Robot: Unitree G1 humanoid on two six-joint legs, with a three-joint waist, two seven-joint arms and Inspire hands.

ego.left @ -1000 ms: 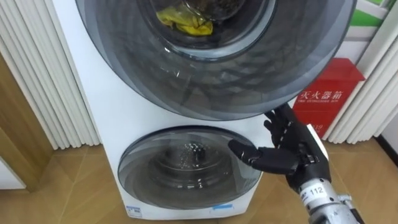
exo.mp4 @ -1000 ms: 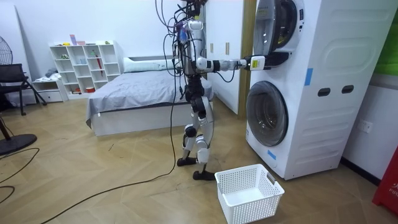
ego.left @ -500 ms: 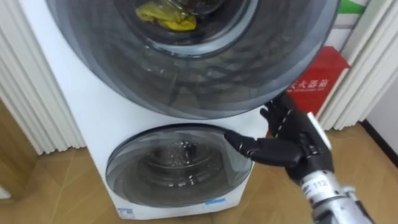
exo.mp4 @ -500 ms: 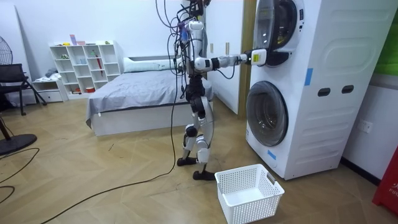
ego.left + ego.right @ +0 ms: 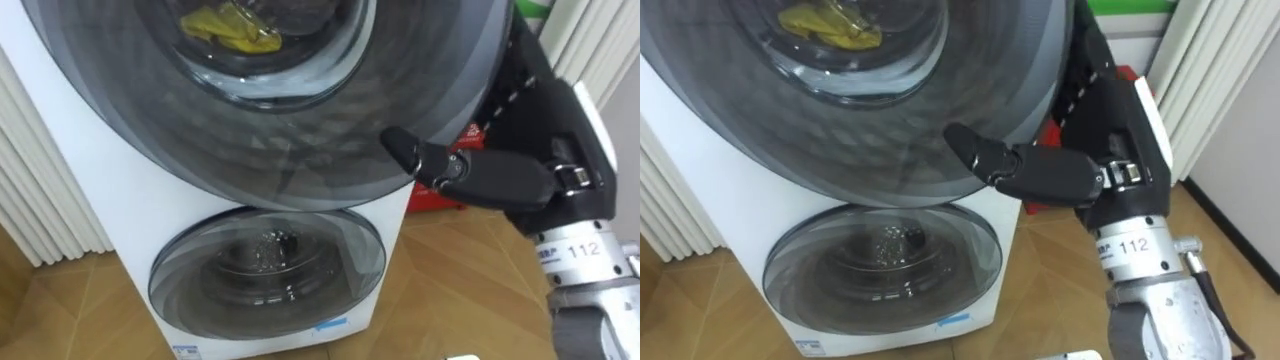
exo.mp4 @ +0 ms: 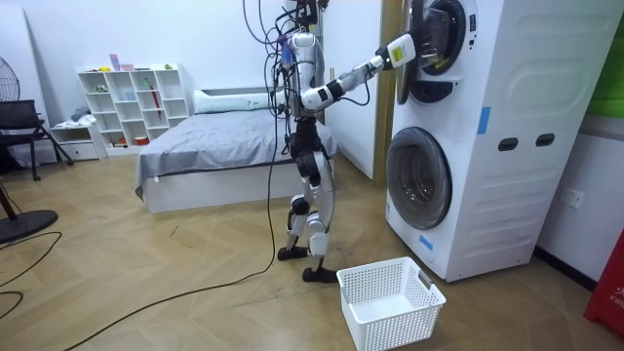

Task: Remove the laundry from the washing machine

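Right hand (image 5: 505,180) at upper door (image 5: 300,140) right rim, thumb across glass; fingers partly visible, grip unreadable. Yellow cloth (image 5: 225,25) lies upper left, inside drum.

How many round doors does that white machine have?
2: the upper door, with the robot's right hand at its rim, and the lower door directly beneath it.
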